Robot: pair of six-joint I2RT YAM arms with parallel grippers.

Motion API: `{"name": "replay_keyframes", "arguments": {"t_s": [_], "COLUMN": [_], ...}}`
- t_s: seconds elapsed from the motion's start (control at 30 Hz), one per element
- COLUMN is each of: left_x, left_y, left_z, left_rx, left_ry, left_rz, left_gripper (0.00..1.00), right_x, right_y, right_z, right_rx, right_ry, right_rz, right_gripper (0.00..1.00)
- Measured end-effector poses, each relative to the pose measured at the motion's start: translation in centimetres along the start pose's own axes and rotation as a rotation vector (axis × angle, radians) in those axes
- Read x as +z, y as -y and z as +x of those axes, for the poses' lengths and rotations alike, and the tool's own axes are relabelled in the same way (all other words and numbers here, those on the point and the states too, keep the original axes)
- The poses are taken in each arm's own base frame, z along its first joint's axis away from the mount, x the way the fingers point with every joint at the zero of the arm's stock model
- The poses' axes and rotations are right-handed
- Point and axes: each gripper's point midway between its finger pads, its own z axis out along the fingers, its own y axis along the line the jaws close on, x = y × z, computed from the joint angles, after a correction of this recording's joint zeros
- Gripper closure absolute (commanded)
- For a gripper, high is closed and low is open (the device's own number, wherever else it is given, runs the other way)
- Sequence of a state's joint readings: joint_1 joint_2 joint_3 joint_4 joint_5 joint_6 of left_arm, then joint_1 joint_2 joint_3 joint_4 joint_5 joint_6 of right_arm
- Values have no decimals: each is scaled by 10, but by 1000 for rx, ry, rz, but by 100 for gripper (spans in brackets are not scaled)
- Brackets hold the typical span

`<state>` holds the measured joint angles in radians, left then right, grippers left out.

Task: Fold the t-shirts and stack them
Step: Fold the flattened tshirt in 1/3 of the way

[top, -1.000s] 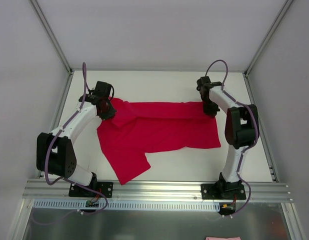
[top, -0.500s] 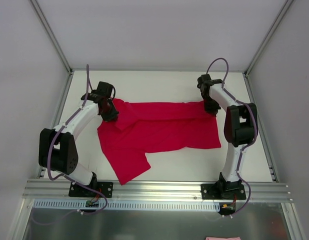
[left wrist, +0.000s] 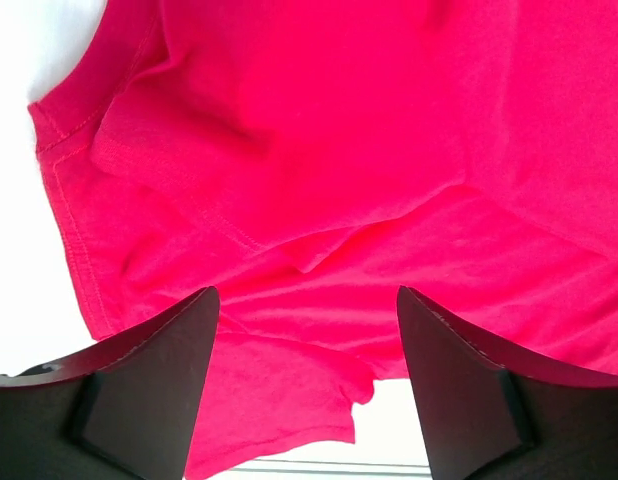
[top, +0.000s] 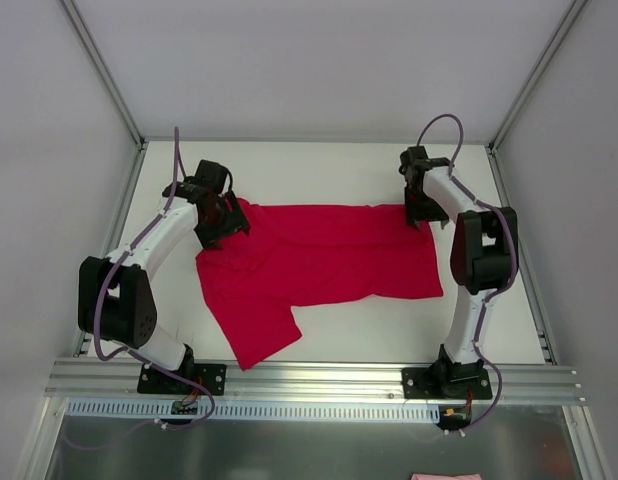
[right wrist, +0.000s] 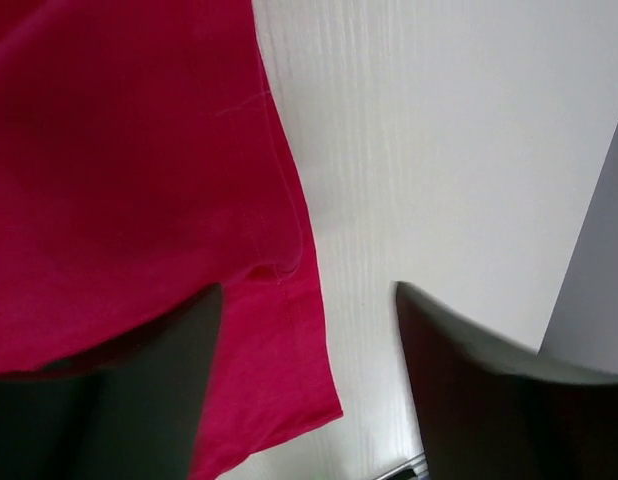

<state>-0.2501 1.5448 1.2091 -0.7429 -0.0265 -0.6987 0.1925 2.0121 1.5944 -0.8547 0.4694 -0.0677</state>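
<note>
Red t-shirt spread flat between two grippers, both with fingers apart.

The t-shirt (top: 319, 265) is plain crimson, thin and soft, lying on the white table (top: 319, 170) with one sleeve stretching out in front of the left gripper (left wrist: 307, 300). That gripper hangs over stitched, doubled folds at the sleeve end, its fingers spread and clamping nothing. The right gripper (right wrist: 304, 295), equally spread, sits above the hem corner, with cloth below its left finger and bare table below its right. Open table runs beyond both tools to the grey walls (top: 319, 70).
</note>
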Motion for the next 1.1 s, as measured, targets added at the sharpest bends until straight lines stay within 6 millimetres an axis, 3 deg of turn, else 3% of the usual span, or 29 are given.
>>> {"name": "replay_keyframes", "arguments": {"t_s": [0.03, 0.07, 0.13, 0.17, 0.2, 0.3, 0.6, 0.77, 0.9, 1.1], "left_x": [-2, -3, -6, -7, -7, 2, 66, 78, 81, 96], "left_y": [2, 4, 9, 11, 14, 21, 35, 38, 42, 36], "left_z": [-3, -5, -11, -14, -17, -26, -40, -47, -57, -57], "left_rx": [0, -1, 1, 2, 1, 9, 11, 12, 13, 4], "left_ry": [7, 14, 31, 38, 46, 56, 19, 37, 61, 33], "left_rz": [6, 12, 24, 29, 36, 36, 3, -4, -11, -55], "left_gripper": [37, 44, 60, 88, 100, 100, 100, 100, 100, 100], "right_x": [-2, -4, -9, -11, -12, -15, -27, -33, -20, 5], "right_y": [-1, -2, -5, -7, -8, -14, -51, -73, -95, -121], "right_z": [-3, -5, -11, -14, -16, -21, -43, -56, -56, -39], "right_rx": [2, 9, 42, 56, 66, 88, 129, 135, 124, 114], "right_ry": [11, 24, 49, 59, 67, 76, 132, 169, 129, 30], "right_rz": [-12, -24, -57, -75, -89, -137, -354, -480, -549, -609], "right_gripper": [83, 99, 99, 99, 99, 99, 99, 99, 99, 99]}}
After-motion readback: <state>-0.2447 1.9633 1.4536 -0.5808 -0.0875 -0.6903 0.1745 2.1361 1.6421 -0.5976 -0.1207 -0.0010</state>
